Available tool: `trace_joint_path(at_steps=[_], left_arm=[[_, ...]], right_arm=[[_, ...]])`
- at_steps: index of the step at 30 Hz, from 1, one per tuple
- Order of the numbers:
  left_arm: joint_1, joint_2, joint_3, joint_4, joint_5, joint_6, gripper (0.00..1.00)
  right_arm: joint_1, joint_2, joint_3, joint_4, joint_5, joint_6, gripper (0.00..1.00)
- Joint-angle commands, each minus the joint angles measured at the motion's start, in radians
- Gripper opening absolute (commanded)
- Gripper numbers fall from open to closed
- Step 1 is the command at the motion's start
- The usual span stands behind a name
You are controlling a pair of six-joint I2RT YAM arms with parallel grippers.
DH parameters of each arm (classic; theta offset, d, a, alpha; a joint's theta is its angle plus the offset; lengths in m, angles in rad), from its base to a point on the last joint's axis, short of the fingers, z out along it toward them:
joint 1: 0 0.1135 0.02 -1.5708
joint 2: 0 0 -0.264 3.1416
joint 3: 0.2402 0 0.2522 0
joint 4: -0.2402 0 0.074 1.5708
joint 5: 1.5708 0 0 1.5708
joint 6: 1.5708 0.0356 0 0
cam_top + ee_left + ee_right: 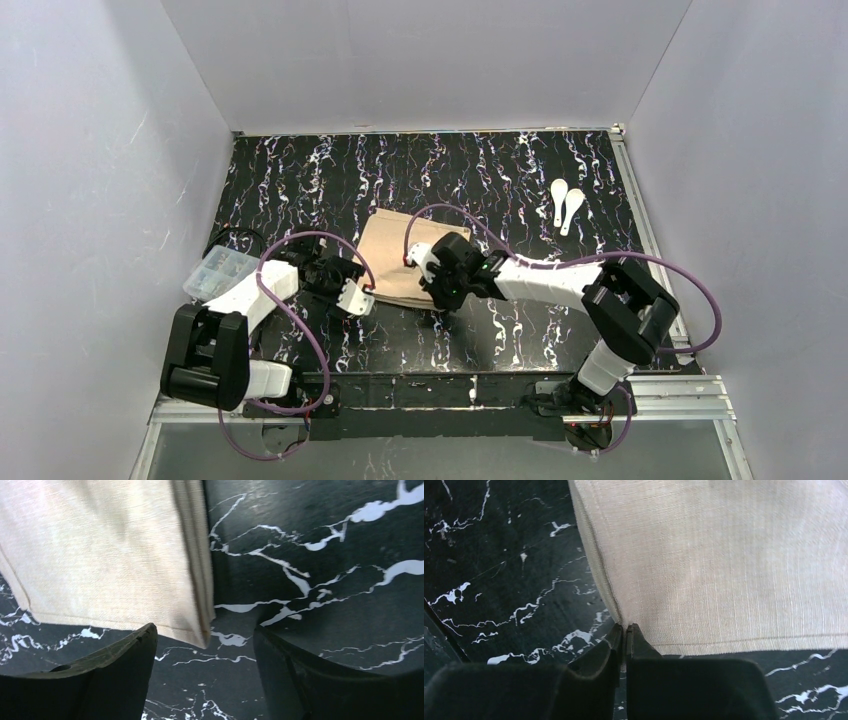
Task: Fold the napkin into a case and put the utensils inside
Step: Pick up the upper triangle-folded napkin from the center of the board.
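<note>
The beige napkin (386, 243) lies folded into a layered rectangle at the middle of the black marble table. My right gripper (438, 298) is at its near right corner. In the right wrist view the right gripper (624, 628) is shut on that corner of the napkin (724, 560), with cloth pinched between the jaws. My left gripper (361, 298) is at the near left corner. The left wrist view shows the left gripper (205, 630) open, and the napkin's (105, 555) stacked corner lies free just ahead of its fingers (127, 662). Two white utensils (566, 204) lie side by side at the far right, away from both grippers.
A clear plastic compartment box (216, 271) sits at the table's left edge beside the left arm. White walls close in the table on three sides. A metal rail (640, 215) runs along the right edge near the utensils.
</note>
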Motion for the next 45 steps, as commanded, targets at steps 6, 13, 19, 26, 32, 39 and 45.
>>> trace_joint_path(at_steps=[6, 13, 19, 26, 32, 39, 45], left_arm=[[-0.006, -0.002, -0.037, -0.042, 0.038, 0.017, 0.69], [-0.057, -0.002, -0.065, 0.050, 0.020, -0.048, 0.67], [-0.068, 0.005, -0.081, 0.056, 0.003, -0.042, 0.64], [-0.122, -0.020, -0.071, 0.035, 0.009, -0.132, 0.64], [-0.187, 0.006, -0.084, 0.088, -0.042, -0.252, 0.62], [-0.200, 0.012, -0.143, 0.180, -0.139, -0.304, 0.44], [-0.200, 0.038, -0.131, 0.260, -0.235, -0.356, 0.22]], right_arm=[[-0.057, -0.033, 0.062, -0.052, -0.120, 0.040, 0.01], [-0.102, -0.045, 0.074, -0.020, -0.173, 0.091, 0.01], [-0.182, -0.065, 0.067, 0.018, -0.234, 0.125, 0.01], [-0.236, -0.066, 0.041, 0.139, -0.306, 0.254, 0.01], [-0.264, -0.066, 0.041, 0.172, -0.325, 0.293, 0.01], [-0.301, -0.075, 0.021, 0.179, -0.340, 0.306, 0.01], [-0.309, -0.085, 0.002, 0.178, -0.352, 0.299, 0.01]])
